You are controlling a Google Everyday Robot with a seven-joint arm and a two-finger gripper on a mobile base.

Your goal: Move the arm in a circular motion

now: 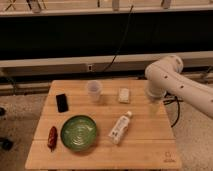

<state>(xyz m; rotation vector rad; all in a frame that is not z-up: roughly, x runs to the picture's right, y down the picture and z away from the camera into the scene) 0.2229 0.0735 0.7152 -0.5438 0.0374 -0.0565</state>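
Note:
The arm (175, 82) is large and white, made of thick rounded segments with small dark dots. It comes in from the right edge and bends at a bulbous joint (164, 70) over the table's right rear part. Its lower end, where the gripper (152, 96) sits, hangs well above the wooden table (150, 145), to the right of a small white packet (124, 95). The gripper holds nothing that I can see.
On the table are a clear plastic cup (94, 90), a black phone (62, 102), a green bowl (79, 133), a red item (52, 138) and a white bottle (120, 128) lying on its side. A dark cable (120, 45) hangs behind.

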